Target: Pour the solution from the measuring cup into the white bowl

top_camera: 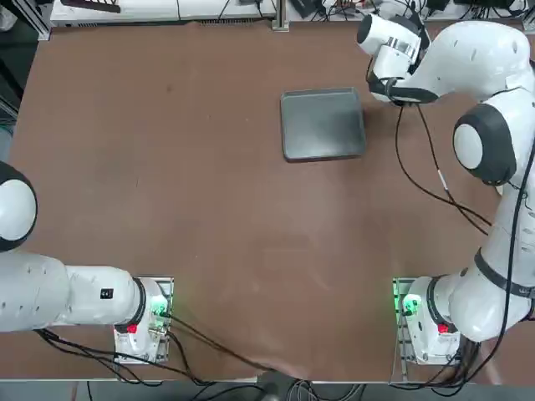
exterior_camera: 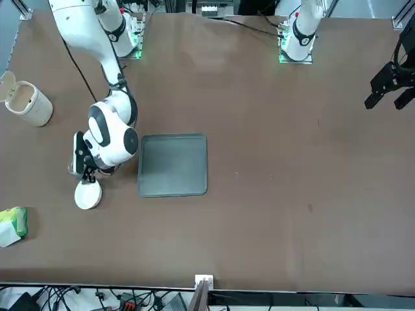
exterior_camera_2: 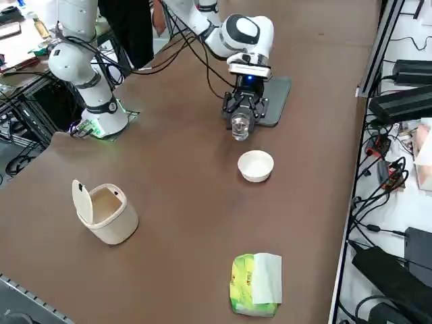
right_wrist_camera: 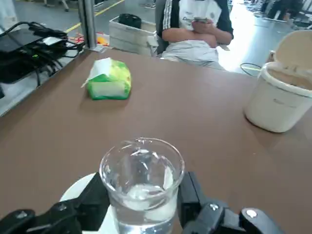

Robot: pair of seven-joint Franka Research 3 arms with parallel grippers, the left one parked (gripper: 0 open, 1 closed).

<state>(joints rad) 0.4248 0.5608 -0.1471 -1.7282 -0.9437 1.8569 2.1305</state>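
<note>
The measuring cup (right_wrist_camera: 142, 187) sits upright between my fingers, clear liquid pooled in its lower part, its rim level so nothing spills. My right pincer (exterior_camera_2: 240, 119) is clamped on the cup's sides, holding it clear of the table just beside the white bowl (exterior_camera_2: 256, 165), on the side toward the dark grey tray (exterior_camera_2: 273, 97). In the wrist view the bowl's white rim (right_wrist_camera: 80, 187) peeks out from under the cup, so I judge the cup is nearly over it but not yet tipped; the pour is not begun. Taking the bowl as the mark: the tray lies just past the cup, the lidded cream container (exterior_camera_2: 102, 212) stands well apart across the table, and the green packet (exterior_camera_2: 256, 284) lies near the table's edge. A seated person (right_wrist_camera: 197, 27) is beyond the table.
</note>
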